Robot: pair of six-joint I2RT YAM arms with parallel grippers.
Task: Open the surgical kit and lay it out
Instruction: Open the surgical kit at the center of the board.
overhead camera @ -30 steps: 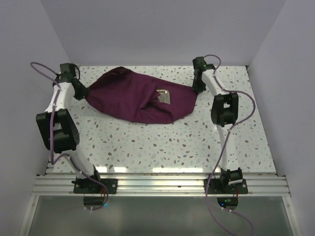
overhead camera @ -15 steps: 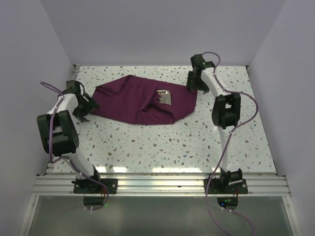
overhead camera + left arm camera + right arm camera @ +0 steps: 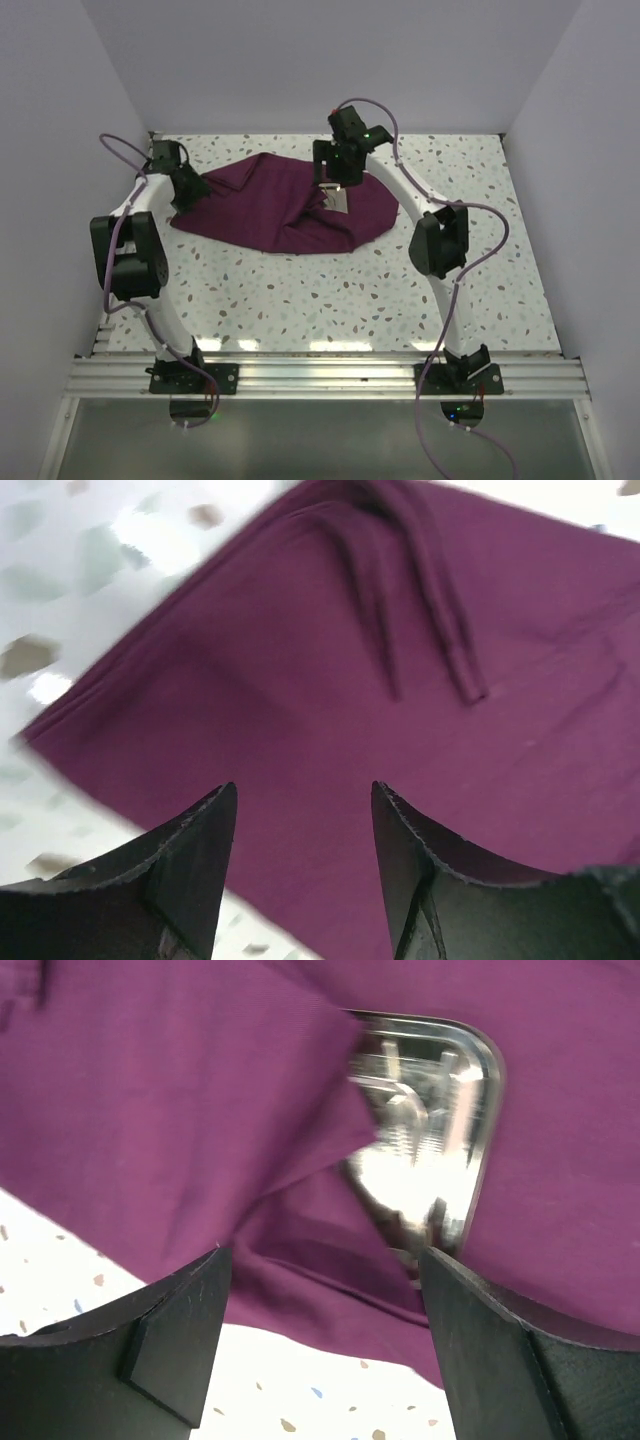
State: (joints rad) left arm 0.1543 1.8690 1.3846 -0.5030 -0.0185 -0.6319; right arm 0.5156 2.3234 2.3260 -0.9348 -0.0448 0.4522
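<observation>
Your kit sits on the far half of the speckled tabletop (image 3: 300, 290), a little left of its middle. The dark purple cloth wrap (image 3: 270, 205) is spread in a rumpled, roughly oval heap, only partly opened, with folds and creases running across it. Near its right end the small steel tray (image 3: 455, 1150) shows through a gap in the fabric. It is shiny, with rounded corners, and one flap of the wrap lies over its left part, so you see only the right portion and the rim. Inside it you can make out thin steel instruments (image 3: 405, 1095), but glare and blur keep you from telling scissors from forceps or tweezers. Your left gripper (image 3: 188, 192) is at the wrap's left end. In the left wrist view its fingers (image 3: 180, 865) stand partly spread, with bare purple cloth and two narrow raised folds showing between and beyond them. Nothing is pinched in the left gripper, and you cannot tell whether the tips touch the fabric or hang just above it. Your right gripper (image 3: 333, 182) reaches in over the tray from the right arm's high arc. In the right wrist view its fingers (image 3: 170, 1340) are spread wide, one on each side of the flap and the tray's near edge, and they hold nothing. They appear to hang above the cloth rather than on it.
</observation>
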